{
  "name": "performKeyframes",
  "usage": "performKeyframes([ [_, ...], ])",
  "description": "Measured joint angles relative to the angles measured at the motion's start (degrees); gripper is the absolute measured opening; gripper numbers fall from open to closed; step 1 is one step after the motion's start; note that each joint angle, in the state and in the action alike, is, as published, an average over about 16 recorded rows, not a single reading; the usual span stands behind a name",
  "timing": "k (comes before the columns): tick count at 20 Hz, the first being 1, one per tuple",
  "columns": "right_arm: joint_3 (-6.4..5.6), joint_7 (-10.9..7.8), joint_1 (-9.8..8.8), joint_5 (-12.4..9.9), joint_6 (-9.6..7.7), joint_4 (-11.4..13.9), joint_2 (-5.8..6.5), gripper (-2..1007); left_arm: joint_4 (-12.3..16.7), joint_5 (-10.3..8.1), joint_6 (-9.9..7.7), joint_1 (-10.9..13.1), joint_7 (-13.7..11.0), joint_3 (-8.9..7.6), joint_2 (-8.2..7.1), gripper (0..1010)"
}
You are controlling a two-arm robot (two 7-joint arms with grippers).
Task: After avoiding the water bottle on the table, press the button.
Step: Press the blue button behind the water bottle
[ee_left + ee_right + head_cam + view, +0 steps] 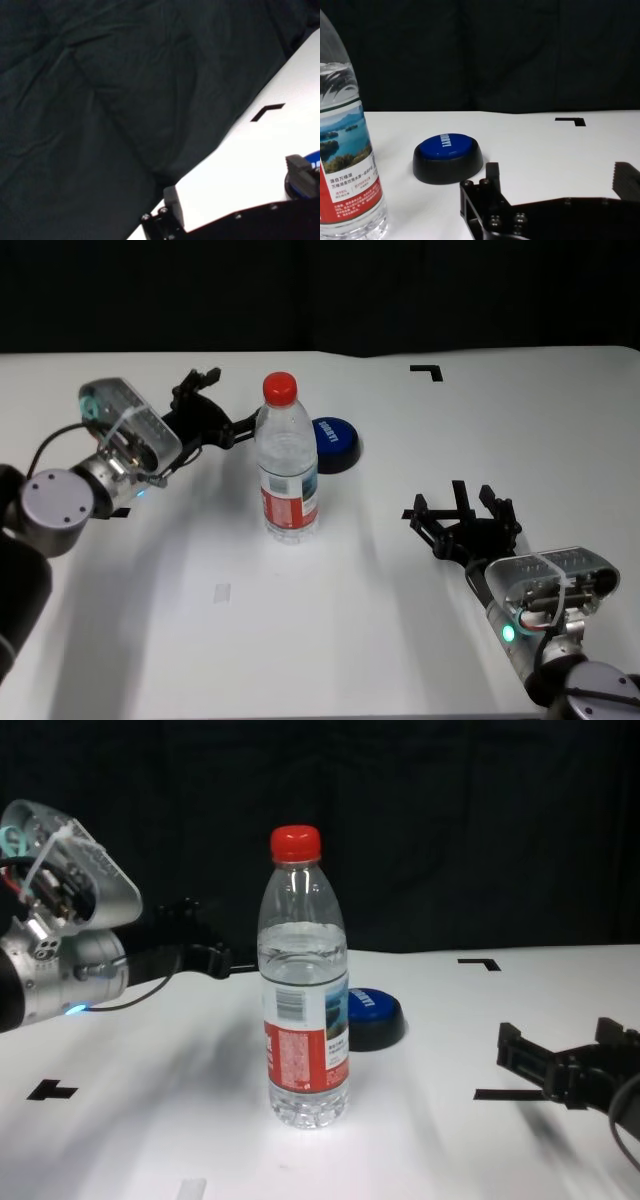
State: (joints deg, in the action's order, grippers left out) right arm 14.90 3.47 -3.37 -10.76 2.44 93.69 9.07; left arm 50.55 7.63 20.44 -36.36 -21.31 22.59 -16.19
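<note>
Beside water bottle (289,465), left gripper (228,408) raised, fingers apart.

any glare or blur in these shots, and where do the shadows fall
Chest view: soft grey shadows spread on the table around the bottle; no harsh glare. Right wrist view: the button is sharp, the right gripper close and dark. Left wrist view: mostly black backdrop.
</note>
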Motion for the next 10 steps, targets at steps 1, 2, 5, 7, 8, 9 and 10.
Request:
performKeyframes([
  [1,0.00,0.00,0.00,0.00,0.00,0.00,0.00,1003,-0.51,0.10,0.16,-0.42,0.03,0.12,0.23,1003],
  [2,0.00,0.00,0.00,0.00,0.00,0.00,0.00,1003,-1.03,0.20,0.32,-0.85,0.07,0.23,0.47,1003],
  [5,0.00,0.00,0.00,0.00,0.00,0.00,0.00,1003,-2.56,0.55,0.79,-2.03,0.24,0.58,1.13,1003],
  [7,0.00,0.00,0.00,0.00,0.00,0.00,0.00,1003,-3.58,0.82,1.12,-2.77,0.41,0.80,1.56,1003],
  [8,0.00,0.00,0.00,0.00,0.00,0.00,0.01,1003,-4.07,0.96,1.28,-3.13,0.49,0.91,1.77,1003],
  [9,0.00,0.00,0.00,0.00,0.00,0.00,0.00,1003,-4.56,1.09,1.43,-3.47,0.57,1.02,1.97,1003],
  [10,0.00,0.00,0.00,0.00,0.00,0.00,0.00,1003,-5.02,1.23,1.58,-3.77,0.67,1.12,2.16,1003],
])
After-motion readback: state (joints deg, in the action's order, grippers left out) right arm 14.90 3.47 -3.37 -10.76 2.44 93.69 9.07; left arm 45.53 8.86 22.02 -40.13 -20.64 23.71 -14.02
